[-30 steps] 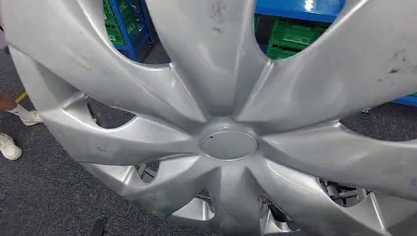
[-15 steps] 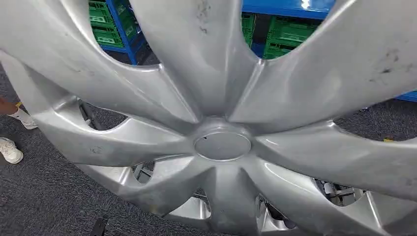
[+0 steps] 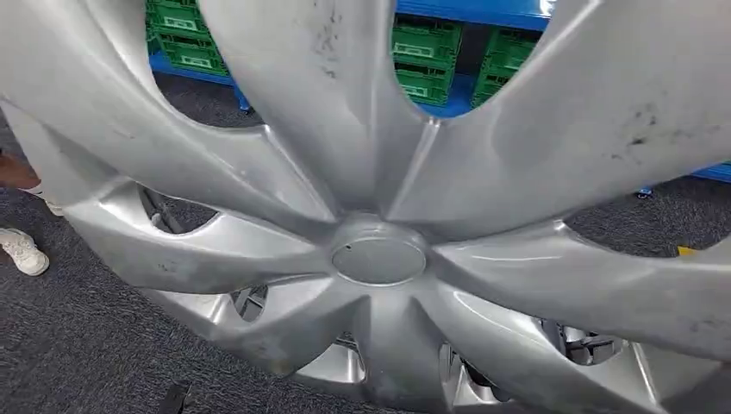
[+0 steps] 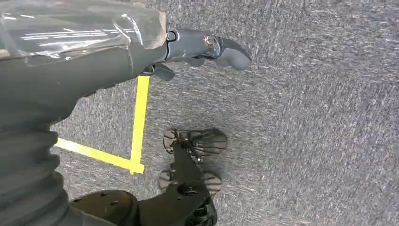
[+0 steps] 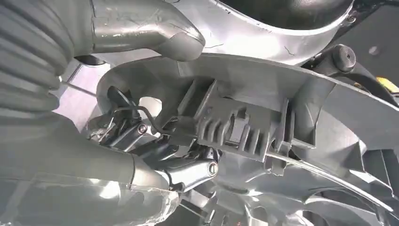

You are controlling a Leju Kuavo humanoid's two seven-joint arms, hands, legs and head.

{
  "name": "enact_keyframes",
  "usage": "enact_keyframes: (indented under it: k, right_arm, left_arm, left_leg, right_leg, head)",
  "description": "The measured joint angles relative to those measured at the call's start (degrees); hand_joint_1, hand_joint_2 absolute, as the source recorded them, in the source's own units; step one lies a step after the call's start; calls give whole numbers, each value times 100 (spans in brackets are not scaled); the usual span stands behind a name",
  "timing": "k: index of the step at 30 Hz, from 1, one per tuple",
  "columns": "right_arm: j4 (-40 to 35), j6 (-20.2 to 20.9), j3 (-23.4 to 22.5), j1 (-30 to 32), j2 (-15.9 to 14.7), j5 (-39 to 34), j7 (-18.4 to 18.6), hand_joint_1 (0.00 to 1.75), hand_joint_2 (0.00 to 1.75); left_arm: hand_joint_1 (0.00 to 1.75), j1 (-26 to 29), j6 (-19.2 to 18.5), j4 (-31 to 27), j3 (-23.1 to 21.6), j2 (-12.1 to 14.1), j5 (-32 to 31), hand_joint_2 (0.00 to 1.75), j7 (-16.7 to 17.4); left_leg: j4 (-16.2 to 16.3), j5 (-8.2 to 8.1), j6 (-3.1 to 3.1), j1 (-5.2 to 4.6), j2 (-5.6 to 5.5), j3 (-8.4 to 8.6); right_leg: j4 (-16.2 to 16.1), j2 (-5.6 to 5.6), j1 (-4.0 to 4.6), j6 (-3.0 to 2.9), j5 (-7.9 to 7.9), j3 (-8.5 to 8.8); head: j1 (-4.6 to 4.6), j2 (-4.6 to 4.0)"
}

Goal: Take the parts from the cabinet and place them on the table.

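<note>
A large silver hubcap (image 3: 379, 259) with broad spokes hangs tilted right in front of the head view and covers most of it. My right hand (image 5: 155, 141) grips its rim: the grey thumb (image 5: 150, 30) lies on the smooth silver side, and the dark fingers (image 5: 188, 167) press on the ribbed back (image 5: 244, 127) among the plastic clips. My left hand (image 4: 141, 52) hangs over the carpet with nothing in it, one dark finger (image 4: 221, 47) stretched out.
Green crates (image 3: 427, 65) on a blue rack (image 3: 470, 13) show through the hubcap's upper gaps. A person's white shoe (image 3: 24, 250) stands on the dark grey carpet (image 3: 78, 345) at the left. Yellow tape (image 4: 139, 122) marks a corner on the floor.
The hubcap has shifted in the head picture; more of the green crates shows now. The hubcap stays in my right hand's grip, its centre a little further left.
</note>
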Motion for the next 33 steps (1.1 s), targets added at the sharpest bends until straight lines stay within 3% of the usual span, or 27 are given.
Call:
enact_keyframes:
  k: [1,4,5,6,7,10,11,12,13,15,16,18,23,24,25,26,27,28,29,31,32,33]
  right_arm:
    - [0,0,2,-13,-2,0,-2,175,175]
    - [0,0,4,-16,-4,0,-11,175,175]
    - [0,0,4,-16,-4,0,-13,175,175]
    - [0,0,4,-23,0,2,-15,175,175]
    - [0,0,7,-29,0,11,-15,175,175]
    - [0,0,17,-27,4,41,-48,175,175]
    - [0,0,17,-27,4,63,-61,175,175]
    - [2,0,20,-26,4,83,-72,175,175]
    - [2,0,22,-28,4,103,-83,175,175]
    - [0,0,31,-37,4,146,-127,175,175]
    - [0,-2,39,-61,4,168,-136,175,175]
    - [0,-4,42,-77,4,186,-151,175,175]
    - [2,-7,42,-78,4,195,-162,175,175]
    - [0,-11,52,-82,4,219,-184,175,175]
    - [2,-11,66,-96,-7,225,-197,175,175]
    - [2,-11,66,-84,-11,225,-203,175,175]
    - [7,-11,68,-81,-15,225,-205,175,175]
    - [15,-11,68,-79,-24,227,-208,175,175]
    - [17,-13,70,-81,-28,234,-218,175,175]
    - [17,-13,74,-87,-33,258,-234,175,175]
    - [15,-13,76,-92,-35,269,-238,175,175]
    - [15,-15,81,-95,-37,280,-247,175,175]
  left_arm:
    - [0,0,-4,-2,0,2,0,175,0]
    - [0,33,-13,-2,-2,13,46,175,-2]
    - [0,44,-13,-2,-2,18,61,175,-2]
    - [0,54,-13,-2,-2,46,81,175,-2]
    - [0,67,-13,-11,-4,46,105,175,-5]
    - [0,88,2,-11,-4,77,129,175,-5]
    - [0,100,9,-11,-7,76,144,175,-7]
    - [0,108,26,-11,-7,76,177,175,-7]
    - [0,109,31,-11,-9,77,186,175,-9]
    - [0,103,42,-11,-13,79,225,175,-22]
    - [0,95,44,-11,-15,79,227,175,-28]
    - [0,74,48,-11,-22,79,232,175,-33]
    - [0,76,50,-11,-26,79,234,175,-33]
    - [0,83,57,-9,-33,79,249,175,-37]
    - [0,71,57,-11,-59,77,278,175,-48]
    - [0,77,57,-11,-66,72,286,175,-46]
    - [0,79,55,-11,-77,70,286,175,-48]
    - [0,80,57,-11,-87,66,286,175,-48]
    - [0,80,55,-11,-96,61,291,175,-48]
    - [0,77,57,-11,-109,57,291,175,-48]
    - [0,77,57,-11,-114,55,293,175,-50]
    - [0,69,57,-11,-116,55,293,175,-55]
  left_leg:
    - [50,-19,-26,-33,-4,-39]
    - [79,-6,-80,-23,3,-79]
    - [87,-6,-90,-21,3,-81]
    - [139,-56,-121,-2,-1,-131]
    - [289,-191,-183,5,4,-182]
    - [1649,-845,-334,125,8,-762]
    - [1919,-905,-357,155,11,-883]
    - [1915,-838,-369,177,16,-878]
    - [1610,-630,-370,196,25,-727]
    - [609,-153,-354,209,37,-214]
    - [155,-96,-326,192,93,15]
    - [71,-146,-261,133,101,26]
    - [83,-145,-251,126,94,-1]
    - [27,-107,-162,109,51,6]
    - [-94,-6,-40,130,2,71]
    - [-93,-3,-28,105,-36,58]
    - [-89,0,-23,92,-68,46]
    - [-83,2,-21,80,-105,41]
    - [-75,2,-22,77,-158,41]
    - [-23,-9,-37,77,-259,37]
    - [18,-22,-57,80,-301,11]
    - [110,-58,-97,27,-351,-55]
  right_leg:
    - [-270,3,32,-53,13,109]
    - [-267,4,64,-139,79,115]
    - [-279,4,53,-157,93,117]
    - [-302,-1,-21,-189,120,130]
    - [-303,-1,-27,-195,121,133]
    - [-299,-3,-31,-195,122,125]
    - [-298,-5,-35,-194,121,125]
    - [-297,-5,-39,-193,121,129]
    - [-297,-4,-44,-191,120,136]
    - [-298,-3,-51,-187,118,161]
    - [-305,-8,-44,-178,121,162]
    - [-299,-8,-8,-120,131,117]
    - [-304,-17,-9,-94,136,103]
    - [-360,-56,-21,8,157,125]
    - [437,-25,-20,-81,-268,-263]
    - [1090,-12,-19,-112,-509,-571]
    - [1451,-8,-19,-103,-608,-749]
    - [1536,-8,-20,-71,-592,-803]
    - [1308,-8,-21,-22,-467,-688]
    - [310,61,-25,63,-71,-189]
    - [-128,210,-38,63,58,28]
    - [-239,251,-27,-3,76,80]
  head:
    - [2,0]
    - [-11,0]
    - [-9,0]
    - [-2,0]
    - [-18,0]
    - [-28,0]
    - [-28,0]
    - [-28,0]
    - [-28,0]
    - [-28,0]
    - [-26,0]
    - [-26,0]
    - [-24,0]
    - [-24,0]
    - [2,0]
    - [2,0]
    - [2,0]
    - [2,0]
    - [2,0]
    - [2,0]
    - [4,0]
    - [-2,0]
